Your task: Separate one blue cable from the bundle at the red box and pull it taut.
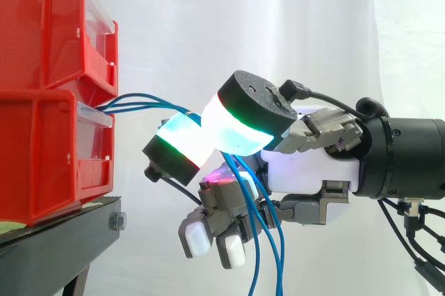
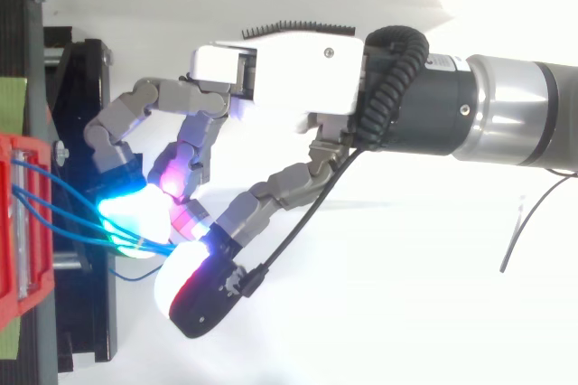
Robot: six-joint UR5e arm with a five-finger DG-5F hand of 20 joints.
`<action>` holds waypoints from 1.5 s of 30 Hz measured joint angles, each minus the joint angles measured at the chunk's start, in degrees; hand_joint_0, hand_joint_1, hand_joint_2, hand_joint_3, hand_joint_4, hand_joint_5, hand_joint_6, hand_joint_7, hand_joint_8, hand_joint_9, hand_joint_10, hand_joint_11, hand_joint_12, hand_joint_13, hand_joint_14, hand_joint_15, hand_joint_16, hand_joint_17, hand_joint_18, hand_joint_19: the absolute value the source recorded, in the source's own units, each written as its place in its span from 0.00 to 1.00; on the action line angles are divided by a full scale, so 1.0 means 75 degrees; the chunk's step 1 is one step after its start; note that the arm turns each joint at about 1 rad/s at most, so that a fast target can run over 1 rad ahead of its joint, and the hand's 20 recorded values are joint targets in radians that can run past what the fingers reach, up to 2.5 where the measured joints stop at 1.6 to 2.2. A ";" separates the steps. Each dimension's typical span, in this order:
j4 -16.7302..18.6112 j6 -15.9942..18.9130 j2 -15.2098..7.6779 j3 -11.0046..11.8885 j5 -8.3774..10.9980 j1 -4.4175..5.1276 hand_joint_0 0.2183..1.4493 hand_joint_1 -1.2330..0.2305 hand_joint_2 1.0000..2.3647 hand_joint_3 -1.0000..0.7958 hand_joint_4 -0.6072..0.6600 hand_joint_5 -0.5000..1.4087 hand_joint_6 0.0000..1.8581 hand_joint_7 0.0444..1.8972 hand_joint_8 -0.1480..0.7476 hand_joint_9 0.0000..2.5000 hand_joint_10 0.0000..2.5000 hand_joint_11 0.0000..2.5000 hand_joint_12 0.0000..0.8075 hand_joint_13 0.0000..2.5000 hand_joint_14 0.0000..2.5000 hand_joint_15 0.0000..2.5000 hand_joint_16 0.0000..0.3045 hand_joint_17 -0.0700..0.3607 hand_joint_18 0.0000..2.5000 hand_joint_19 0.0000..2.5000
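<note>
Blue cables (image 1: 135, 105) come out at the front edge of the lower red bin (image 1: 42, 157), just under the upper red bin (image 1: 42, 25), and both bins stand on the black stand (image 1: 55, 237). From there the strands run close together and almost level, away from the bin front toward the hand (image 1: 306, 167), with only little sag. In the top view the same cables (image 2: 68, 213) leave the red front at the left and come together at the glowing pads. The hand is closed on them: its fingers are curled, and the strands pass between a cyan-green pad (image 1: 182, 144) and a bigger white-green pad (image 1: 240, 126) which press toward each other. More than one strand seems to be in this pinch, but I cannot tell how many. Behind the pads the cables turn and hang nearly straight down, past the lower curled fingers (image 1: 198, 237), to the bottom edge of the side view. In the top view the short black lead of one pad curves just beside the pads, over the stand.
</note>
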 measured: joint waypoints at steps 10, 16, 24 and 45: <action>0.0009 -0.0007 0.0000 0.0000 0.0000 0.0002 0.27 0.17 0.00 0.28 0.47 0.22 0.49 0.65 0.57 0.54 0.01 0.52 0.49 0.42 0.01 0.25 0.16 0.41 0.41 0.29; 0.0012 -0.0003 -0.0001 0.0000 0.0000 0.0003 0.25 0.28 0.00 0.28 0.41 0.23 0.48 0.65 0.56 0.57 0.01 0.50 0.49 0.43 0.01 0.25 0.16 0.42 0.43 0.29; 0.0012 -0.0003 -0.0002 0.0000 0.0000 0.0001 0.27 0.46 0.00 0.28 0.35 0.23 0.46 0.63 0.54 0.58 0.01 0.47 0.49 0.44 0.01 0.25 0.16 0.42 0.43 0.31; 0.0035 -0.0007 -0.0003 0.0000 0.0000 0.0018 0.30 0.35 0.00 0.28 0.48 0.22 0.44 0.61 0.55 0.55 0.01 0.46 0.50 0.43 0.01 0.26 0.16 0.42 0.42 0.31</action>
